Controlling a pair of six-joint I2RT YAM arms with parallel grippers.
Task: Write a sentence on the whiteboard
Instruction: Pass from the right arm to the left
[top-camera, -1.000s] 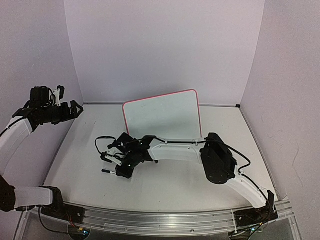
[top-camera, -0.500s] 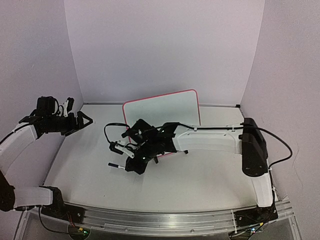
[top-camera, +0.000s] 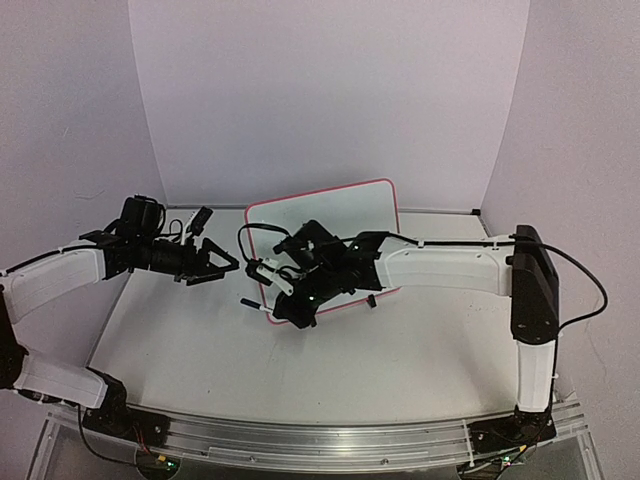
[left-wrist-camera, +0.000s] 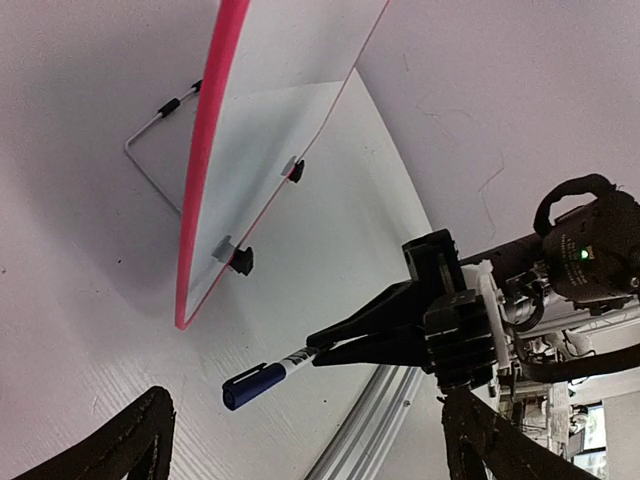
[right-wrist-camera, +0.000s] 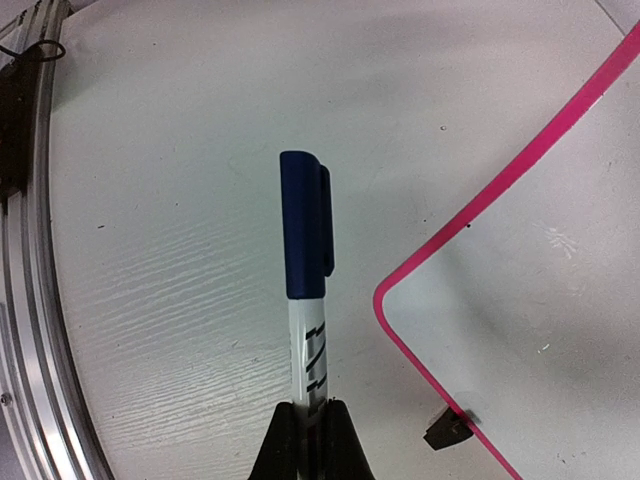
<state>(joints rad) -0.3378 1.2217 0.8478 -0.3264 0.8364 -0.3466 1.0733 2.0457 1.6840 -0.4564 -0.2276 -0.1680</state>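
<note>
Whiteboard (top-camera: 335, 222): small rectangle with rounded corners and a thin red-pink frame. Its face is smooth, glossy white. It stands on the table (top-camera: 400, 350), propped up and leaning back. Seen edge-on from the left wrist, two small black clip feet (left-wrist-camera: 243, 262) grip its lower rim and a bent wire stand (left-wrist-camera: 150, 165) braces it from behind.

Table: white, with a faint wood-grain ripple in the finish.

Marker (right-wrist-camera: 306, 280): slim white barrel and a dark blue cap (right-wrist-camera: 304, 215) with a pocket clip. There is black print on the barrel, too blurred to read. It lies roughly level just in front of the whiteboard's lower left corner, cap pointing away from the board.

Right gripper (right-wrist-camera: 310, 425): black fingers pressed together, pinching the marker's bare end. It sits across the whiteboard's lower left edge in the overhead view.

Left gripper (top-camera: 216, 270): black jaws spread wide, nothing between them. It is to the left of the whiteboard, near the capped end of the marker but apart from it.
</note>
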